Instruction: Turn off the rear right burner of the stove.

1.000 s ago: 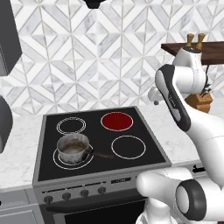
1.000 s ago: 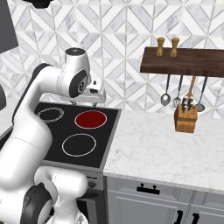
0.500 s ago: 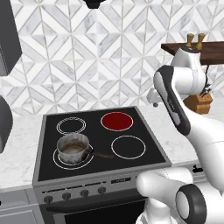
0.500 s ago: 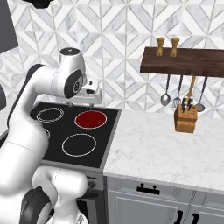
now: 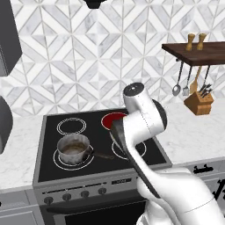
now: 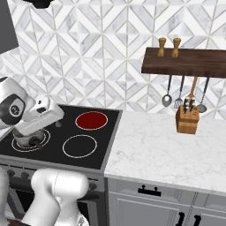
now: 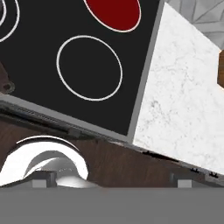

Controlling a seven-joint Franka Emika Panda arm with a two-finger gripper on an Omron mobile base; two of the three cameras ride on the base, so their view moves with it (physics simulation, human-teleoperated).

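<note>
Left base view: black glass stove w/ grey steel front panel & row of small dark knobs sits in the white marble table. Rear right burner, solid glowing red round zone, is at the back right of the cooktop, partly hidden behind the white arm. Small steel pot w/ dark handle stands on the front left ring; rear left ring is bare. Wooden shelf on the tiled wall at right, wooden knife block below it on the table.

Right base view: the red burner is fully clear, just behind the white-outlined front right ring. Arm's white link lies over the left half of the cooktop, above the pot. Utensils hang under the shelf, beside the knife block.

Hand view: camera looks down on the stove's right half; red burner at top edge, front right ring below it, marble table to the right. Claw fingertips are just visible at the bottom edge – far apart, claw open.
</note>
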